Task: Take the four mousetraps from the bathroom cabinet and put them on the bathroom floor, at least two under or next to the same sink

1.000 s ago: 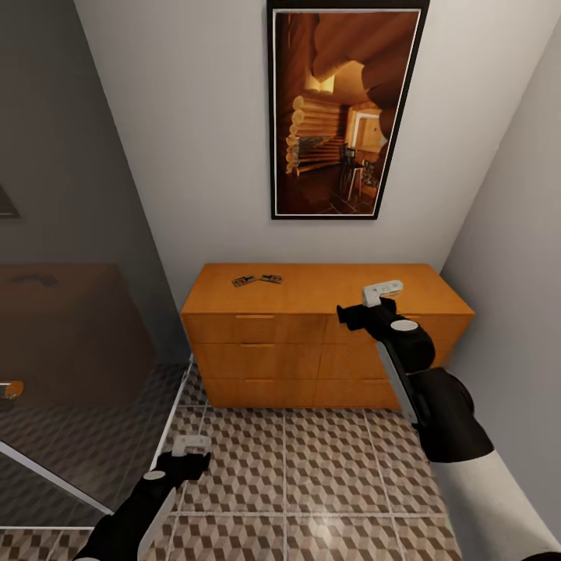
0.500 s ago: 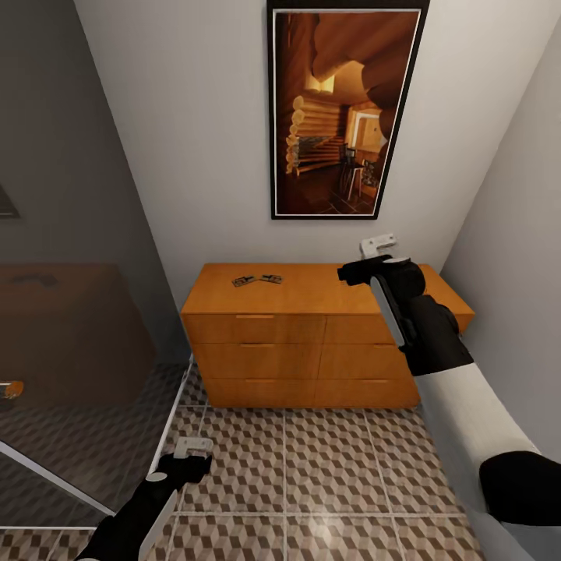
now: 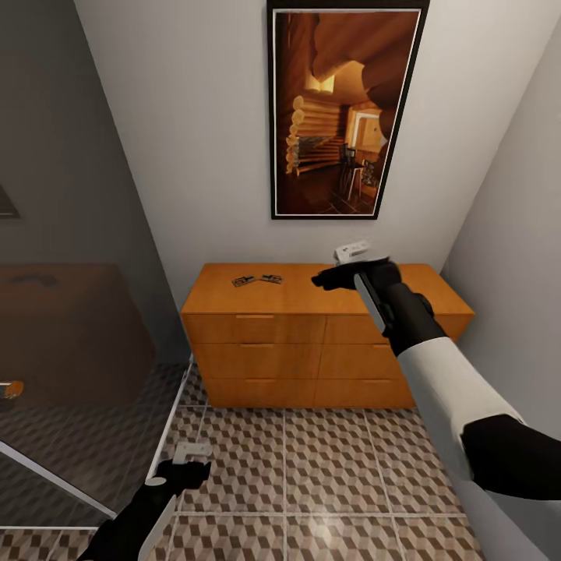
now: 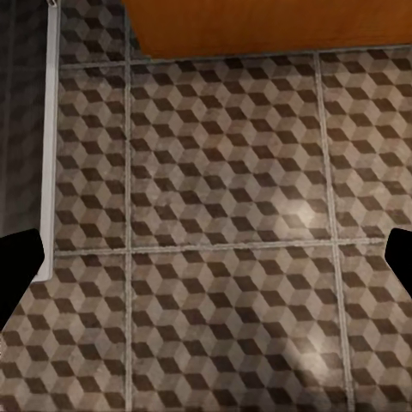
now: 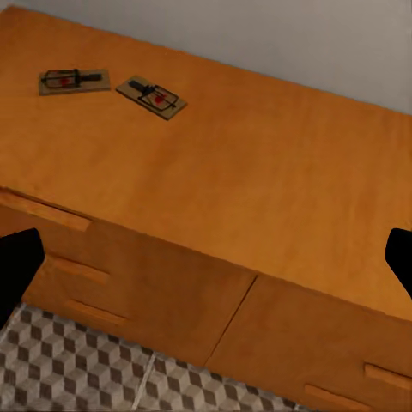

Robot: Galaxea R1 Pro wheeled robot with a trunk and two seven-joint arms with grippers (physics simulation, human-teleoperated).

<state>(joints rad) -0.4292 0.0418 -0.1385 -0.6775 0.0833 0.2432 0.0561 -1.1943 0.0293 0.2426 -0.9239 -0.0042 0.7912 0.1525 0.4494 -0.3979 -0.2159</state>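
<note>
Two unlabelled mousetraps lie on the cabinet.

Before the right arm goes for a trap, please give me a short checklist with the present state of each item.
1. Two mousetraps lie on the cabinet top: ok.
2. Traps apart, not stacked: ok.
3. Right gripper above the cabinet, to the right of the traps, not over them: not ok.
4. Right gripper open, empty: ok.
5. Left gripper low over the floor, out of the way: ok.
6. Other two traps found: cannot tell.

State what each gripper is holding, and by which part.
Nothing. The right gripper hangs open above the cabinet; the left gripper is open over the floor.
</note>
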